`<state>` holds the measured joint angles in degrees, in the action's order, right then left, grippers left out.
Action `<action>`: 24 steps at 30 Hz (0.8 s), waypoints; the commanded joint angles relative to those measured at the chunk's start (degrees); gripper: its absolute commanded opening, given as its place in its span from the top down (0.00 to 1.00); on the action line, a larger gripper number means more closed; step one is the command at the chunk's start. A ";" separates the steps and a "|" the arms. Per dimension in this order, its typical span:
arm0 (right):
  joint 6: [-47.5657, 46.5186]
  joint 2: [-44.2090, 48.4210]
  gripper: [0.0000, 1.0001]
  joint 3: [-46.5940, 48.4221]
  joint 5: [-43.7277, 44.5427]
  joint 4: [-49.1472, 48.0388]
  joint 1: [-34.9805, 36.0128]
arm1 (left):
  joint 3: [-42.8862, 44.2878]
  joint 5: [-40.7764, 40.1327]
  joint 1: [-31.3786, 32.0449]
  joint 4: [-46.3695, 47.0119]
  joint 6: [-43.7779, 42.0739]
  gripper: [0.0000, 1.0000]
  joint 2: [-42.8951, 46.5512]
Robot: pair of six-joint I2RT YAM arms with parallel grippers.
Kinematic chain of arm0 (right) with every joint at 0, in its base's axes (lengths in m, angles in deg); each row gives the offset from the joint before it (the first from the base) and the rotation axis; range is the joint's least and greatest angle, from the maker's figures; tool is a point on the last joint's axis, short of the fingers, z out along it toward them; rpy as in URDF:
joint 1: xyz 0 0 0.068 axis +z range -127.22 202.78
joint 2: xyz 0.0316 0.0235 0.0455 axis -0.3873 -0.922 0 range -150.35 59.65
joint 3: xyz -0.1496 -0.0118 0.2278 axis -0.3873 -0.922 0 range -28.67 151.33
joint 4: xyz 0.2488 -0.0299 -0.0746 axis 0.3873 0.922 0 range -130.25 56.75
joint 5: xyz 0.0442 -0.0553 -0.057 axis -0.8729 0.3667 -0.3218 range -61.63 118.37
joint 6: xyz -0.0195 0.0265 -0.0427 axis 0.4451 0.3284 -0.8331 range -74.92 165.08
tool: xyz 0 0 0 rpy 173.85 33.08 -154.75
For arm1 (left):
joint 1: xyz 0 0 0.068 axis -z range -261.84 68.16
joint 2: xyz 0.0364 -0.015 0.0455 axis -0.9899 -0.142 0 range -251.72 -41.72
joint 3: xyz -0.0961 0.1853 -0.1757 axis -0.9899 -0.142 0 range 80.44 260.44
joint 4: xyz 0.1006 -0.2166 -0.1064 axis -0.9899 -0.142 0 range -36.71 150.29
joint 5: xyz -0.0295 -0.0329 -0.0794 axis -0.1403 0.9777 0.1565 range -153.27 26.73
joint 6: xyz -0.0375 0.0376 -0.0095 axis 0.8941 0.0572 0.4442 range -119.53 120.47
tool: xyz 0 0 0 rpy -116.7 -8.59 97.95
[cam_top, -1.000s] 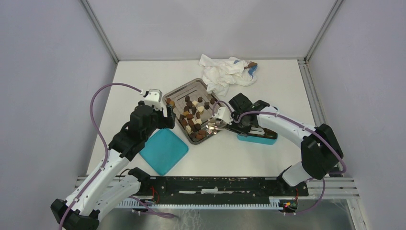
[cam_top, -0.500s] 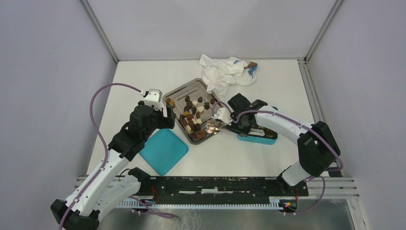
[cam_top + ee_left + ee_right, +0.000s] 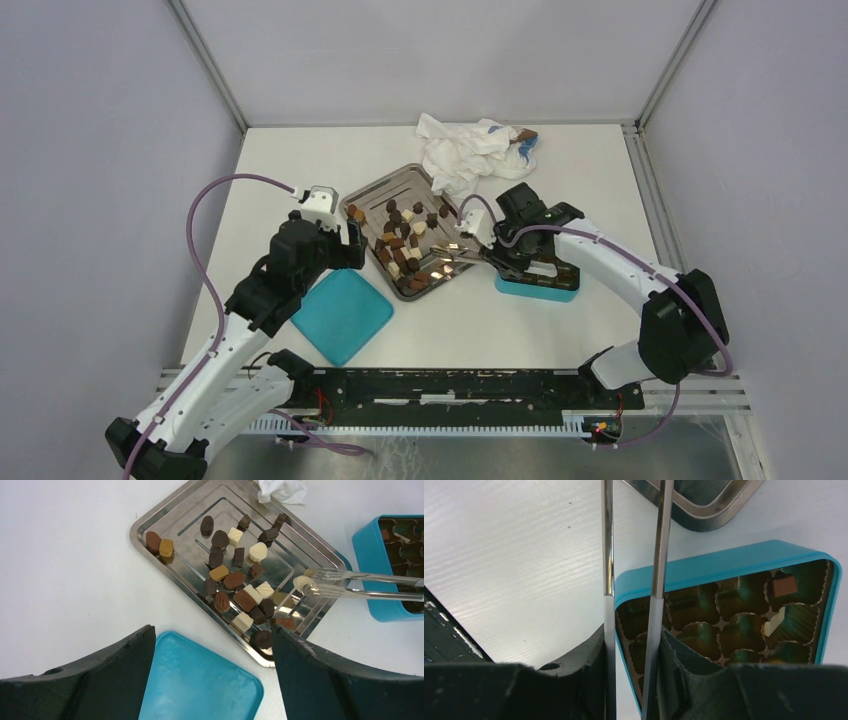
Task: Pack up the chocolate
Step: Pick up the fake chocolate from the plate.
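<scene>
Item: right gripper point(image 3: 631, 650), fingers nearly together and clamped on the handles of metal tongs point(image 3: 360, 585). I keep them squeezed so the tips pinch one cream-white piece point(image 3: 301, 582), which hangs over the steel tray point(image 3: 385, 188) near its right edge, left of the teal box point(image 3: 724, 562). The right arm arcs in from the lower right of the overhead frame, wrist turned left, tongs about level. Item: the chocolate point(image 3: 235, 580), dark, light brown and cream, is mostly loose in the tray at centre frame. The box's moulded insert point(image 3: 704, 630) shows a brown square and a cream piece at its right, with several cavities apparently unfilled. Item: left gripper point(image 3: 348, 243), fingers spread wide and holding nothing, is parked at the tray's left edge above the teal lid point(image 3: 200, 680), I judge to stay clear. Item: white cloth point(image 3: 465, 150), crumpled, at the upper centre.
</scene>
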<state>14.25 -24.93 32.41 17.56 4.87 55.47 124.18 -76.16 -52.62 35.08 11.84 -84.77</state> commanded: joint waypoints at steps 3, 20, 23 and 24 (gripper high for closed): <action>-1.51 6.28 0.98 -1.14 -13.58 -2.77 -6.60 | 1.20 5.62 -0.47 2.18 -4.06 0.11 0.96; -3.19 19.09 0.98 -8.53 -31.46 -7.06 -36.49 | -1.72 0.59 25.37 25.04 27.72 0.26 -15.50; -3.19 20.23 0.98 -9.31 -30.40 -7.45 -36.81 | 1.62 -2.47 28.67 29.04 28.60 0.32 -25.74; -3.27 20.27 0.98 -9.31 -30.01 -7.23 -36.97 | 3.01 -2.80 29.10 29.89 28.69 0.34 -29.28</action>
<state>11.78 -7.22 23.16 -9.41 0.48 18.75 122.11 -68.57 -26.05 57.83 35.56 -104.38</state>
